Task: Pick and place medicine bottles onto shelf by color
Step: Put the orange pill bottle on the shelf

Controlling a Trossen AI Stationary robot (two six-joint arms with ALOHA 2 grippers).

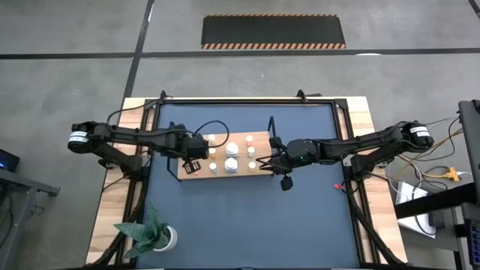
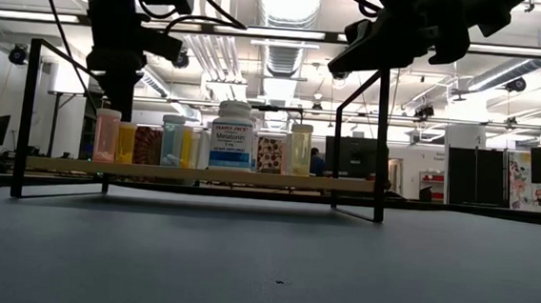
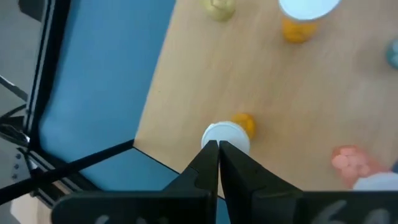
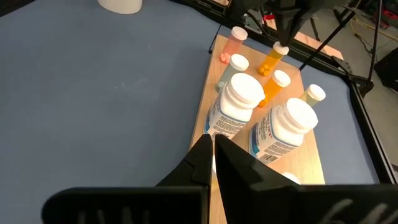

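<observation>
The wooden shelf (image 1: 225, 174) lies at the table's middle, with black frame ends. Several small medicine bottles and two larger white ones (image 1: 232, 148) (image 1: 231, 165) stand upright on it; they also show in the right wrist view (image 4: 239, 102) and the low view (image 2: 232, 135). My left gripper (image 1: 192, 163) is shut over the shelf's left end. Its tips (image 3: 217, 146) are right at the white cap of a small orange bottle (image 3: 229, 132). My right gripper (image 4: 212, 149) is shut and empty above the shelf's right end (image 1: 271, 161). My left gripper points down at the orange bottle's white cap (image 3: 214, 132) with shut fingers. The bottle stands upright on the shelf board. I cannot tell whether the fingertips touch the cap.
A white pot with a green plant (image 1: 154, 236) stands at the table's near left corner. The shelf's black frame ends (image 2: 27, 115) (image 2: 382, 145) rise above the board. Bare blue tabletop (image 1: 247, 225) lies on the near side of the shelf.
</observation>
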